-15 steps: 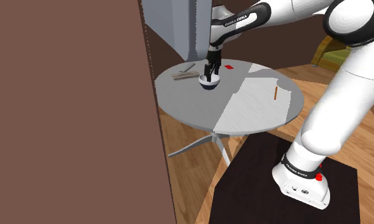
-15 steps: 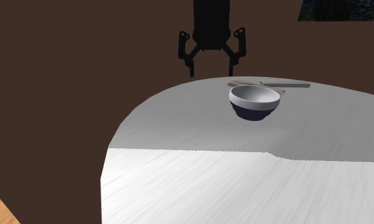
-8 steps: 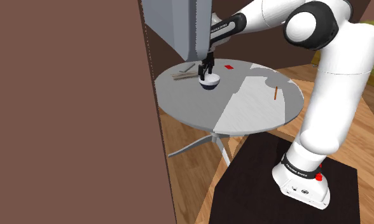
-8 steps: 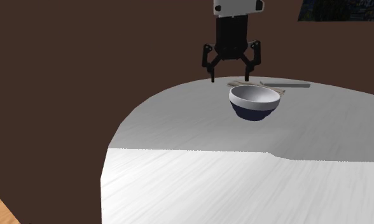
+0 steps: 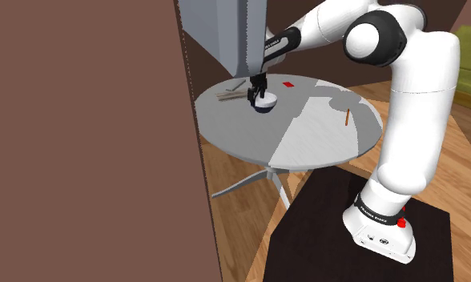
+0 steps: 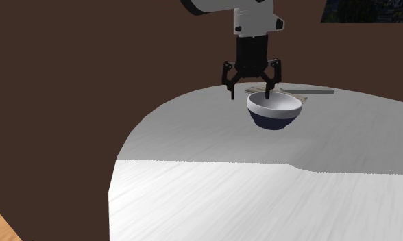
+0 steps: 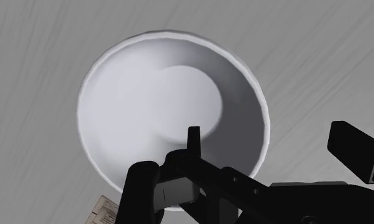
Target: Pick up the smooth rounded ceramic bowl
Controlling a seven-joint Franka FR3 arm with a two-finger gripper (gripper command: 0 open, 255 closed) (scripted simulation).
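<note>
You have one round bowl (image 6: 274, 109), white inside and dark blue outside, standing upright on the round grey counter (image 5: 322, 136), toward its side away from the stand. Just behind the bowl lie one grey bar (image 6: 310, 90) and some pale flat sticks (image 5: 226, 95), too overlapped to count. One small red piece (image 5: 288, 83) and one brown stick (image 5: 348, 117) lie well apart from it. Your one black hand (image 6: 250, 90) points down with fingers spread, straddling the bowl's rim without pinching it. The white arm (image 5: 410, 120) arches over from the stand.
</note>
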